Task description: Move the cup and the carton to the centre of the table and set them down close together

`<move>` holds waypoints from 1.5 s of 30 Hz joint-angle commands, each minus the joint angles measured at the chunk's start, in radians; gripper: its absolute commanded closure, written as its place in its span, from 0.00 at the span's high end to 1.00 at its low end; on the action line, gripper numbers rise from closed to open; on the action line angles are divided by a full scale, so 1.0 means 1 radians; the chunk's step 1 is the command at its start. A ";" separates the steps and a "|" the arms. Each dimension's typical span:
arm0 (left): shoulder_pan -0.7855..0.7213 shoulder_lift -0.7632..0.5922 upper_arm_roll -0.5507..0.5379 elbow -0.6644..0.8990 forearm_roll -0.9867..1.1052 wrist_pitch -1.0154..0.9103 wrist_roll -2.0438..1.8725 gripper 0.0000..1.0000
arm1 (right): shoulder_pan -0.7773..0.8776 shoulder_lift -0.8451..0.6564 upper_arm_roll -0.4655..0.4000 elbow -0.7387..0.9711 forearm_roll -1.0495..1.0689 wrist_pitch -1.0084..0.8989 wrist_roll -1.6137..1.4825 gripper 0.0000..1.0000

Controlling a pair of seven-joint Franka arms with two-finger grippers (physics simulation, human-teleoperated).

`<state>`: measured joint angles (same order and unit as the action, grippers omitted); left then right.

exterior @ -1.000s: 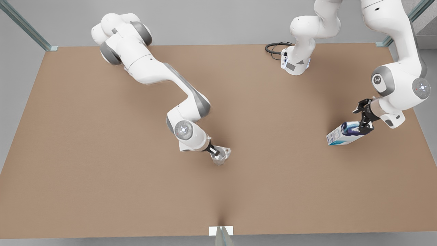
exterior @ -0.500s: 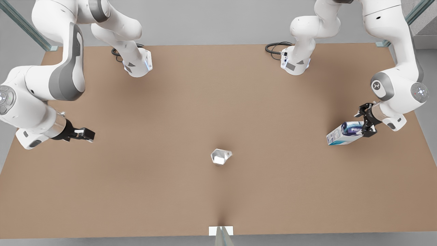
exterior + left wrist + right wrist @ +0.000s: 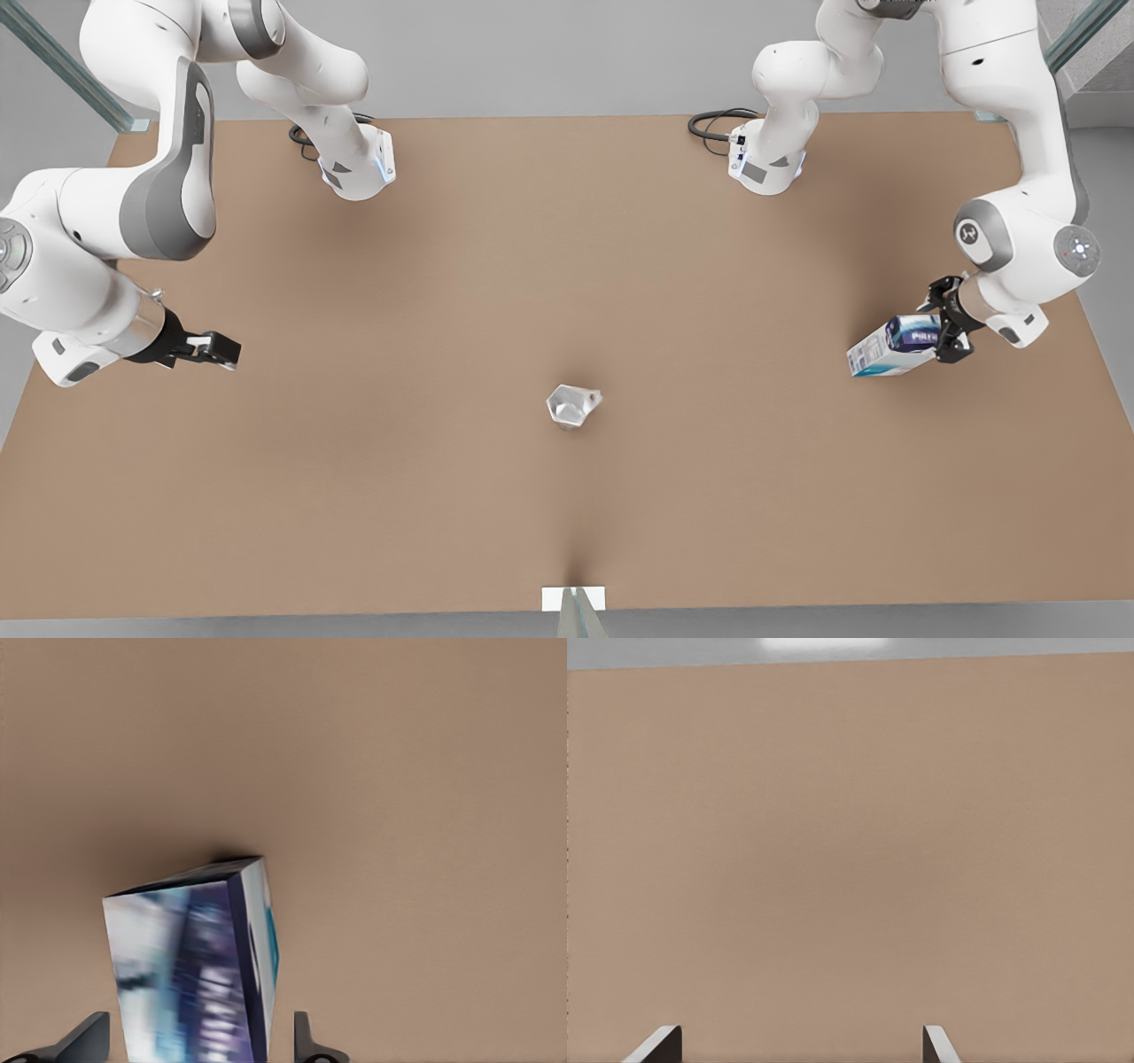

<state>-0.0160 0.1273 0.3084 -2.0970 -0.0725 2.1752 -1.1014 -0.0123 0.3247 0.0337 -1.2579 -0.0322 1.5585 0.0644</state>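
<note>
**A:** So going left to right across the front view: the right gripper (image 3: pixel 213 348) hangs over the table (image 3: pixel 354 496) at the front view's left edge, holding nothing, and its wrist view shows its fingers (image 3: pixel 656 1045) spread wide over bare brown top. That arm looks like it's just waiting.

**B:** yep, and the cup (image 3: pixel 572 406) sits on its own about mid-table, a bit toward the near edge, nothing touching it. I'd call that half done.

**A:** Then way off at the front view's right is the carton (image 3: pixel 886 347), standing upright, with the left gripper (image 3: pixel 946 330) at its end. In the left wrist view the jaws straddle the carton (image 3: pixel 190 966), one finger on each side, but there's a visible gap, so not clamped I think.

**B:** so the step in hand is grabbing the carton. Next it needs to close firmly, lift, carry it well across toward the cup, and set it down just beside without knocking the cup over
</note>
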 commanded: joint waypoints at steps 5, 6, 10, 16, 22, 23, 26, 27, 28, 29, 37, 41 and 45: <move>-0.001 0.025 0.000 0.000 0.000 0.000 0.000 1.00 | -0.006 0.002 -0.006 0.000 0.002 0.002 0.000 1.00; -0.001 0.032 0.000 0.000 -0.001 0.000 0.000 1.00 | -0.006 0.002 -0.008 0.000 0.000 0.003 0.000 1.00; 0.001 0.071 0.001 0.002 -0.001 0.028 0.000 1.00 | -0.006 0.008 -0.008 0.000 0.000 0.003 0.000 1.00; 0.001 0.072 0.000 0.006 -0.007 0.028 0.002 0.44 | -0.006 0.008 -0.009 0.000 0.000 0.005 0.000 1.00; -0.018 0.032 -0.003 0.073 -0.130 -0.121 -0.038 0.51 | -0.006 0.008 -0.015 0.008 0.002 0.006 0.000 1.00; -0.160 0.020 -0.008 0.149 -0.141 -0.260 -0.101 0.54 | -0.006 0.008 -0.021 0.008 0.005 0.006 0.000 1.00; -0.257 0.090 -0.284 0.331 -0.133 -0.327 -0.414 0.54 | -0.006 0.014 -0.028 0.014 0.006 0.008 0.000 1.00; -0.269 0.104 -0.368 0.376 -0.127 -0.339 -0.503 0.55 | -0.006 0.014 -0.028 0.014 0.008 0.008 0.000 1.00; -0.294 0.109 -0.448 0.397 -0.118 -0.341 -0.534 0.56 | -0.006 0.014 -0.028 0.014 0.011 0.008 0.002 1.00; -0.341 0.126 -0.497 0.437 -0.110 -0.341 -0.534 0.56 | -0.006 0.014 -0.028 0.014 0.011 0.008 0.002 1.00; -0.486 0.319 -0.554 0.594 -0.023 -0.276 -0.580 0.60 | -0.006 0.020 -0.029 0.015 0.011 0.009 0.002 1.00; -0.484 0.331 -0.545 0.520 0.003 -0.150 -0.571 0.60 | -0.006 0.022 -0.031 0.015 0.011 0.009 0.002 1.00; -0.484 0.338 -0.542 0.500 0.005 -0.144 -0.571 0.63 | -0.006 0.022 -0.031 0.015 0.011 0.009 0.002 1.00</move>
<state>-0.5007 0.4648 -0.2331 -1.6006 -0.0782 2.0384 -1.6710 -0.0184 0.3458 0.0031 -1.2425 -0.0215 1.5677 0.0660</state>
